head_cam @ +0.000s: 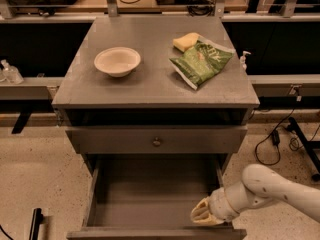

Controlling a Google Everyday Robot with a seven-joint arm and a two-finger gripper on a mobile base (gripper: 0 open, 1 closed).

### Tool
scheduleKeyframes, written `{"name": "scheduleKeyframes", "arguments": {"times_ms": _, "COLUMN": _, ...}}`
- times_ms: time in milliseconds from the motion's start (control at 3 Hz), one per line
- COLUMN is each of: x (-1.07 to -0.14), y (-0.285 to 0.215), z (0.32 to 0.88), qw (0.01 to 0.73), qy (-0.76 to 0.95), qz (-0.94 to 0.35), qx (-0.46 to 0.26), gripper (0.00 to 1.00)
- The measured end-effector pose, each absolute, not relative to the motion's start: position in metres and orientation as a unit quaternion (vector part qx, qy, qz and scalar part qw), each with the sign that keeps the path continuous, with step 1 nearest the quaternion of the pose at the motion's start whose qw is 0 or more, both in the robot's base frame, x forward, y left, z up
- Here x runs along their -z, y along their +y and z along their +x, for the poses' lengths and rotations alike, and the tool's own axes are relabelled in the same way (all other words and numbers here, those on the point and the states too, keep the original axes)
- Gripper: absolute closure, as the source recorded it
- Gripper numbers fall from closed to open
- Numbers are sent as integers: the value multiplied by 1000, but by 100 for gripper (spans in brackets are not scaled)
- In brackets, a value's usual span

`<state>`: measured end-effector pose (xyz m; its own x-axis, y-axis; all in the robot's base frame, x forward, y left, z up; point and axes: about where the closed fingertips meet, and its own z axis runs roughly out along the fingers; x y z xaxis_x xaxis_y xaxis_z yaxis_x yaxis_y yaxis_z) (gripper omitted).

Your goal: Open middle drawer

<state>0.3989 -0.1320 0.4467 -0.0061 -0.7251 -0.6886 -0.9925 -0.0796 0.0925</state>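
Currently the middle drawer [145, 199] is standing pulled far out of the cabinet [75, 139], showing its bare grey floor and side walls. Its front edge is running along the bottom of the view.

The gripper [201, 216] is sitting low inside the drawer at the front right corner, just behind the front panel and close to the right wall. Whether it is released or clenched cannot be told. It is not gripping anything that can be made out. The white arm [272, 188] is reaching in from the lower right, crossing over the drawer's right wall.

Above the drawer, the upper front [110, 140] is sitting closed, its small round knob [157, 142] centred. A dark gap is showing between that front and the top [150, 86].

On the top:
- a pale bowl [117, 61] is resting upright on the left half;
- a green bag [201, 62] is lying flat on the right half;
- a yellow sponge [184, 41] is lying at the bag's far left corner, touching it.

A black cable [272, 140] is trailing over the speckled floor to the right of the cabinet.
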Motion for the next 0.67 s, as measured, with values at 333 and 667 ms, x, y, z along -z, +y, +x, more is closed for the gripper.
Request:
{"name": "scheduleKeyframes", "arguments": {"times_ms": 333, "x": -487, "y": -162, "z": 406, "qw": 293, "qy": 662, "qz": -639, "qx": -260, "gripper": 74}}
{"name": "scheduleKeyframes", "arguments": {"times_ms": 667, "x": -486, "y": -169, "z": 401, "qw": 296, "qy": 668, "qz": -632, "qx": -259, "gripper": 51}}
